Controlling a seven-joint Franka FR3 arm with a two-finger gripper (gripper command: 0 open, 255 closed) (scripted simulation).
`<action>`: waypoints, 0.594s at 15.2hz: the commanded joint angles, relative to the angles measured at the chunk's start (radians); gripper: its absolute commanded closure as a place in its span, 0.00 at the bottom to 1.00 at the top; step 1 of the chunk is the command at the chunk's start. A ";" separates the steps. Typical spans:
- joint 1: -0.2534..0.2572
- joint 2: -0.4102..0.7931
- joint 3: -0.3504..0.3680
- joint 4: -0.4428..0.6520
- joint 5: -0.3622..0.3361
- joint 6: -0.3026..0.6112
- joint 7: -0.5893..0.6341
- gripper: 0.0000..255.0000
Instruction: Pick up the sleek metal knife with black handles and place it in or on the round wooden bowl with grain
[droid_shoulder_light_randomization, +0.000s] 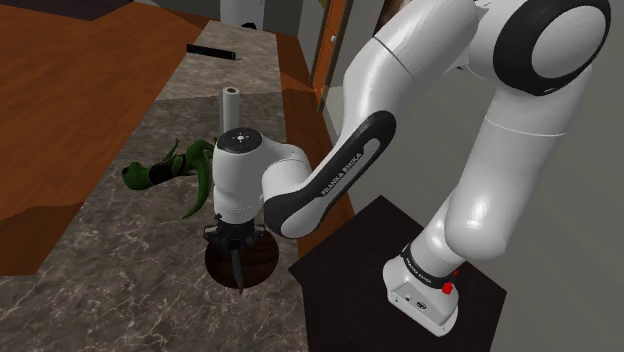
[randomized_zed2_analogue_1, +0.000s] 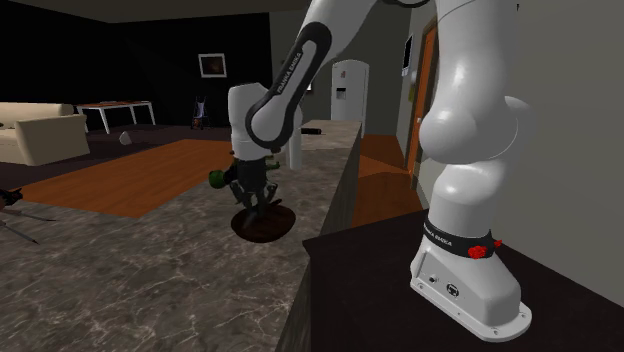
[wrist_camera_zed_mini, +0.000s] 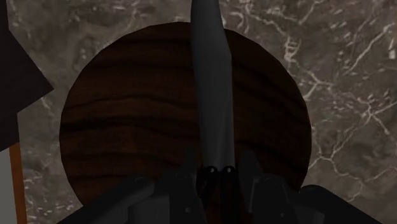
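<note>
1. My all-black two-finger gripper is clamped on the slim grey metal knife. The blade runs out well past my fingertips.
2. The knife is held roughly level directly over the round dark wooden bowl with grain, which sits on the grey marbled stone counter. In the shoulder view the tip is low over the bowl; I can't tell if it touches.
3. Handling, my judgement: thin, stiff and light, with a smooth, slick blade. Most of its length is outside my grip, so it could pivot between the pads.
4. Best hold is the black handle, which is thicker and less slippery than the blade. That is probably what I'm pinching, but it's hidden between my fingers.
5. The knife looks about as long as the bowl is wide, so it may end up leaning on the rim. Letting go low would avoid a bounce-out or tipping the bowl.
</note>
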 joint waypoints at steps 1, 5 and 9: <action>0.015 0.029 -0.022 0.003 -0.036 0.021 0.024 1.00; 0.027 0.049 -0.038 0.006 -0.060 0.035 0.041 1.00; 0.027 0.049 -0.038 0.006 -0.060 0.034 0.041 1.00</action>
